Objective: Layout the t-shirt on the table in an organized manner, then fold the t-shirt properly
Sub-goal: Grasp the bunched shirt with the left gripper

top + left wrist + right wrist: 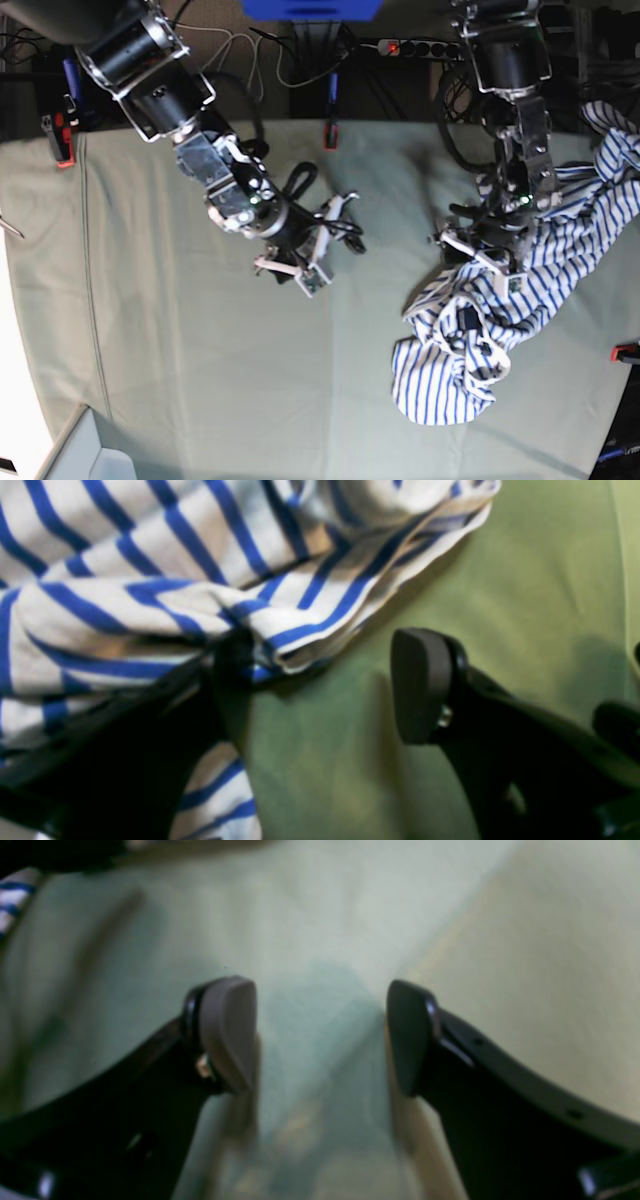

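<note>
The t-shirt [540, 270], white with blue stripes, lies crumpled on the right side of the table [180, 380]. My left gripper [478, 255] hovers over its upper-left folds. In the left wrist view the left gripper [325, 645] is open: one finger [232, 680] is pressed into a bunched fold of the t-shirt [150, 570], and the other finger [420, 685] stands over bare table [525, 590]. My right gripper [292, 272] is near the table's middle. Up close the right gripper [320, 1000] is open with only the table [320, 915] between its fingers. A striped scrap of t-shirt [12, 900] shows at the corner.
Red clamps sit at the table's far-left edge [62, 135], far middle [332, 135] and right edge [625, 352]. Cables and a power strip [400, 46] run behind the table. The table's front-left corner [45, 425] drops off to a pale floor.
</note>
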Available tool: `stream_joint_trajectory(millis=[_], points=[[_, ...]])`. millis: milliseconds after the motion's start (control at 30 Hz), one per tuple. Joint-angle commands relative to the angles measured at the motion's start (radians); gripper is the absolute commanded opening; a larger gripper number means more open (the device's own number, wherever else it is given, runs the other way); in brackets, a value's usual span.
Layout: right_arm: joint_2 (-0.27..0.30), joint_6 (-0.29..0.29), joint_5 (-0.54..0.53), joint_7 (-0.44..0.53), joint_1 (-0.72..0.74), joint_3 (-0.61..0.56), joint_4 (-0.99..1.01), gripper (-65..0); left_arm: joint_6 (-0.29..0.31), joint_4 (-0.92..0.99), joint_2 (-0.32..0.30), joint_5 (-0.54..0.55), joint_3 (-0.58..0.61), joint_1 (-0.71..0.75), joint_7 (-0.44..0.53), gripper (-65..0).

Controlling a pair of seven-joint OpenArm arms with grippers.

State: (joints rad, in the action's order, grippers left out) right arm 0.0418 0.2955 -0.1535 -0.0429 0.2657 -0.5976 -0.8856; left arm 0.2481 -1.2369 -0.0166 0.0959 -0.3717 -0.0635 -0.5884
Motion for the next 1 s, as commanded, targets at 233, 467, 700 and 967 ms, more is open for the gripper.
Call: stream_joint_trajectory(millis=[233,467,700,967], points=[[0.031,0.008,-0.004,0.027,0.01,0.001,-0.033,-23.5,0.004,-0.02,-0.003,0.017,-0.003,-0.022,0.029,-65.0],[0.056,0.008,-0.005,0.027,0.01,0.003,-0.039,-23.5,0.004,-0.134,0.04,0.011,-0.008,-0.014,0.023,-65.0],[0.059,0.008,-0.005,0.027,0.01,0.003,-0.04,-23.5,0.003,-0.255,0.027,-0.006,0.0,0.018,0.02,-55.6],[0.057,0.008,-0.005,0.027,0.01,0.003,-0.04,-23.5,0.004,-0.203,0.023,-0.134,-0.002,0.029,0.029,-12.7]])
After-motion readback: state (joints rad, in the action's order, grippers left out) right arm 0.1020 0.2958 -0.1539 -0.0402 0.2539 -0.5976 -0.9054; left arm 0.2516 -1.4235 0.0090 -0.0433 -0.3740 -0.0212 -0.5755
